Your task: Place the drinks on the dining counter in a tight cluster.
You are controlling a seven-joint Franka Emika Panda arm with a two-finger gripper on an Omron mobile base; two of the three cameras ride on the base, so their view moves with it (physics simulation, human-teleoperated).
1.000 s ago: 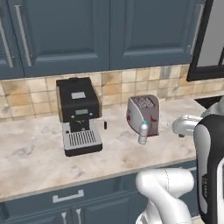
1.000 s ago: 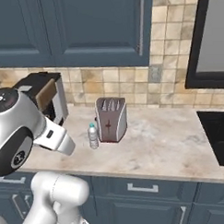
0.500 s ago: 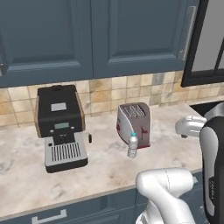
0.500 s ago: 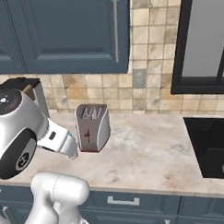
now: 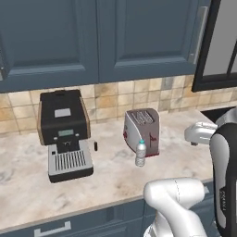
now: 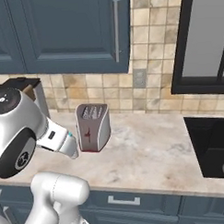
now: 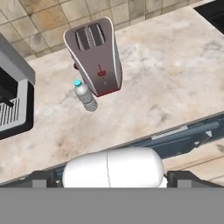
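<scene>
One of the drinks, a small clear bottle with a blue cap [image 5: 140, 153], stands upright on the beige stone counter [image 5: 115, 183] with the tan tile backsplash, just in front of the toaster's left corner. In the hand view the same bottle [image 7: 85, 96] is well ahead of my gripper [image 7: 114, 178], which hangs in front of the counter's edge. Its dark fingertips [image 7: 43, 177] stand far apart, open, with nothing between them. The dining counter is out of view.
A silver and red toaster [image 5: 142, 129] [image 6: 92, 126] [image 7: 97, 54] stands near the wall. A black coffee machine [image 5: 64, 134] [image 7: 13, 103] sits to its left. A dark sink [image 6: 212, 146] lies at the right under a black-framed window [image 6: 203, 40]. Blue wall cabinets [image 5: 97, 37] hang above.
The whole picture has shifted as the base moved: the counter's things slid left and the sink and window now show more fully. The bottle has not moved. The gripper stays open.
</scene>
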